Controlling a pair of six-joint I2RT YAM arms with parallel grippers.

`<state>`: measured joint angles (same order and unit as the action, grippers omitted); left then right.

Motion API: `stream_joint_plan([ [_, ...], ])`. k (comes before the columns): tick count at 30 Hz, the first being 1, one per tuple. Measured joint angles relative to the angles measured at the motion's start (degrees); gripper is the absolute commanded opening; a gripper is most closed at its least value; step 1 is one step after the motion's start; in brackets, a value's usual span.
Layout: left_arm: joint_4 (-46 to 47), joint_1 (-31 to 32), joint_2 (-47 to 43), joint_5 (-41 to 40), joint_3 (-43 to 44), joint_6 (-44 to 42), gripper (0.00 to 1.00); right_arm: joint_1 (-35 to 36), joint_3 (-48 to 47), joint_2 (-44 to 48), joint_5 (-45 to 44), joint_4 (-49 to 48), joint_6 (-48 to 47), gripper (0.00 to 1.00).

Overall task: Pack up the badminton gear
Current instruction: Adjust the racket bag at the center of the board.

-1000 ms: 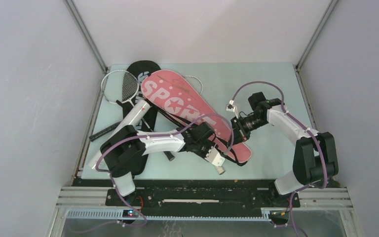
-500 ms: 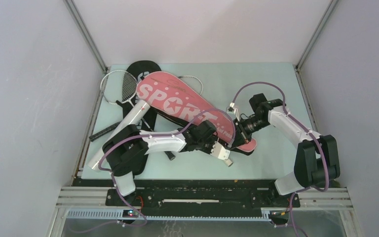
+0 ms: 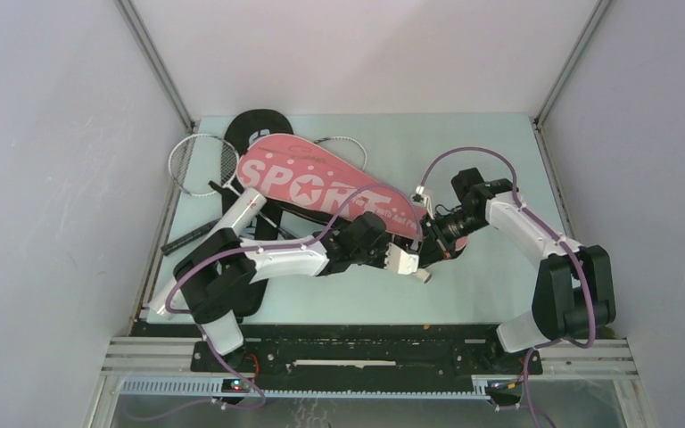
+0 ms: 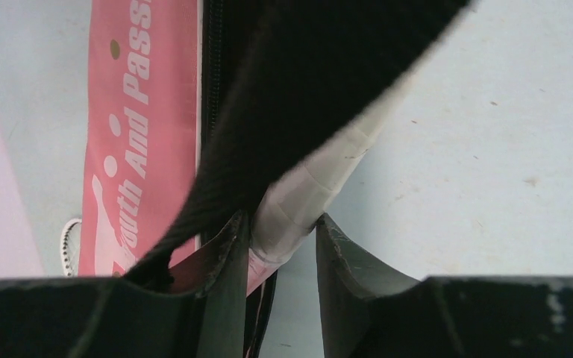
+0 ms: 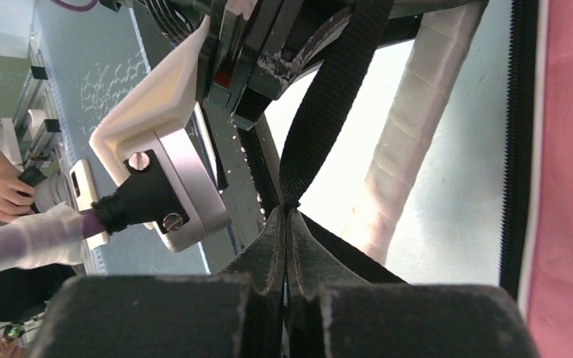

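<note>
The pink "SPORT" racket cover (image 3: pixel 321 187) hangs tilted above the table between both arms. Its black strap (image 5: pixel 328 112) is pinched in my right gripper (image 5: pixel 287 216), which is shut at the cover's near end (image 3: pixel 430 236). A white-wrapped racket handle (image 4: pixel 306 198) sticks out beside the cover (image 4: pixel 142 112), and my left gripper (image 4: pixel 280 224) is closed around its end. The strap (image 4: pixel 306 89) crosses over that handle. A white-framed racket (image 3: pixel 198 165), the black cover (image 3: pixel 254 125) and the long white tube (image 3: pixel 223 232) lie at the left.
A second racket head (image 3: pixel 343 143) peeks out behind the pink cover. A black handle (image 3: pixel 187 236) lies by the left wall. The left arm's wrist body (image 5: pixel 157 149) is close to my right gripper. Enclosure walls stand on three sides.
The pink cover's near end has swung up and away from the table front. My left gripper rose and closed further on the handle. The white-framed racket slid left.
</note>
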<state>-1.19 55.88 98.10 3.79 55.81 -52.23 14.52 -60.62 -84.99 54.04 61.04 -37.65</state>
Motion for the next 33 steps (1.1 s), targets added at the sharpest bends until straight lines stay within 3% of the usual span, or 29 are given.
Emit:
stream_joint_plan([
  [5,5.0,0.1,0.1,-3.4,-0.8,1.7,0.01,0.7,-0.1,0.0,0.0,-0.2,-2.2,0.0],
  [14,16.0,1.0,4.0,-11.4,-1.4,2.1,0.39,0.1,-1.5,-1.3,-2.9,-1.4,-4.3,0.0],
  [19,23.1,1.5,7.6,-17.5,-1.4,0.6,0.43,-0.9,-1.6,-1.5,-6.7,-3.7,-4.6,0.0],
  [26,33.0,1.9,12.3,-22.9,-1.3,-2.8,0.64,-1.6,-2.5,-2.8,-10.8,-4.1,-5.8,0.0],
  [33,32.6,0.6,11.9,-27.1,-1.9,-1.6,0.81,-2.4,-2.7,-3.4,-10.0,-0.8,-4.0,0.0],
])
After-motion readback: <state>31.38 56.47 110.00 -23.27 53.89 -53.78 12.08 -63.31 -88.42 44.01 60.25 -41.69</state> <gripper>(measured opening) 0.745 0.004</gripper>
